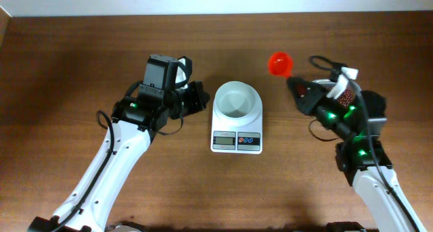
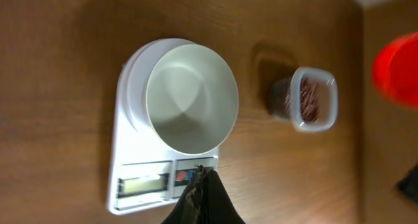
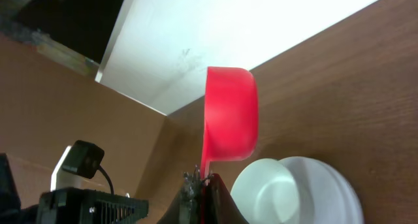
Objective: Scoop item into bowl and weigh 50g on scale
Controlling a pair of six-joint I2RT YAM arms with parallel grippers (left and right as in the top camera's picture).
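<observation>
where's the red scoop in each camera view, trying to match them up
overhead: the red scoop is upper right of centre, to the right of the bowl.
left wrist: it is a blurred red shape at the right edge, past the clear tub.
right wrist: centre of the picture, on its side, handle in the right tool.
shared landmark: the white bowl on the scale, seen in all three.

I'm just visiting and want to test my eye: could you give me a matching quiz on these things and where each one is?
Things: 1 white bowl; 2 red scoop; 3 beans.
Places: A in the clear tub; B on the scale; C held in the right gripper.
Pairs: 1-B; 2-C; 3-A.
</observation>
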